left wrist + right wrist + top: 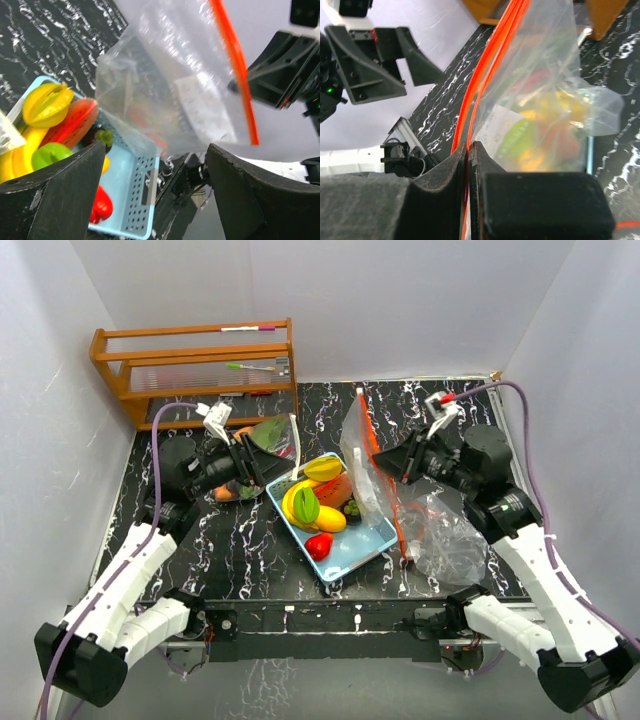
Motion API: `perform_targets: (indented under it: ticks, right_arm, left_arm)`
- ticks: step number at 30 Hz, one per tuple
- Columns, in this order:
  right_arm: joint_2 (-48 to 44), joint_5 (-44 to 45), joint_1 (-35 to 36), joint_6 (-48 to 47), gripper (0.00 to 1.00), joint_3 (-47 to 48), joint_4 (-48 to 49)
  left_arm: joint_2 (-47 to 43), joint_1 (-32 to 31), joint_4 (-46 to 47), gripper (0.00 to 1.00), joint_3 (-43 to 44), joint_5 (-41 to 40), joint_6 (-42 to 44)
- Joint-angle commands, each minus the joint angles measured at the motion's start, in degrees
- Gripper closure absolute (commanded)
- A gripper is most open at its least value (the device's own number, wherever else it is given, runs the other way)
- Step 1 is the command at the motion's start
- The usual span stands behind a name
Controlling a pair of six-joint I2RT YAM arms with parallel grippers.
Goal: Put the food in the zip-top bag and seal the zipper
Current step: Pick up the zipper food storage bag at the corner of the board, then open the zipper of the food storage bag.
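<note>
The food lies in a light-blue basket (pixel 362 552) at the table's middle: yellow bananas (pixel 293 502), a green piece (pixel 307 506), a yellow mango (pixel 323 468), a watermelon slice (pixel 338 490), a red piece (pixel 318 545) and a dark mangosteen (pixel 352 508). The clear zip-top bag (pixel 440 530) hangs over the basket's right side. My right gripper (pixel 405 462) is shut on its orange zipper strip (pixel 480 75). My left gripper (pixel 262 465) is open and empty, left of the basket. In the left wrist view the bag (pixel 175 95) hangs over the basket (pixel 135 200).
A wooden rack (pixel 195 365) with pens stands at the back left. A second clear bag with something green in it (pixel 272 432) and a small orange thing (pixel 225 493) lie beside my left gripper. White walls close in three sides.
</note>
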Motion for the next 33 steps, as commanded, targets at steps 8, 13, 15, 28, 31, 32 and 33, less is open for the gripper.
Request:
perform_targets:
  ticks: [8,13,15,28,31,32,33]
  right_arm:
    - [14.35,31.04,23.27,-3.97,0.92,7.04,5.16]
    - [19.04,37.41,27.81,-3.70,0.92,8.40,6.59]
    - [19.35,37.49,28.43,-3.68,0.93,8.11,7.78]
    - [19.78,38.65,31.01,-3.68,0.92,8.74,8.19]
    - [20.24,39.08,31.90,-3.85,0.92,9.23,8.13]
    - [20.27,39.33,32.14,-3.86,0.92,9.23,8.19]
    - [20.21,39.45,32.28,-3.86,0.92,9.24,8.26]
  left_arm:
    - [7.42,-5.58,8.71,0.23,5.82,-3.14,-8.38]
    - [8.04,-6.01,2.86,0.24,6.94,-5.99,-6.28]
    - [7.37,-6.11,0.38,0.25,6.86,-8.27,-5.36]
    - [9.36,-6.41,1.99,0.37,4.46,-9.63,-7.67]
    - [10.83,-6.80,2.83,0.38,5.16,-9.76,-7.88]
    - [11.36,-6.94,2.95,0.39,5.43,-9.82,-7.89]
    - [11.83,-7.09,2.99,0.39,5.69,-9.84,-7.82]
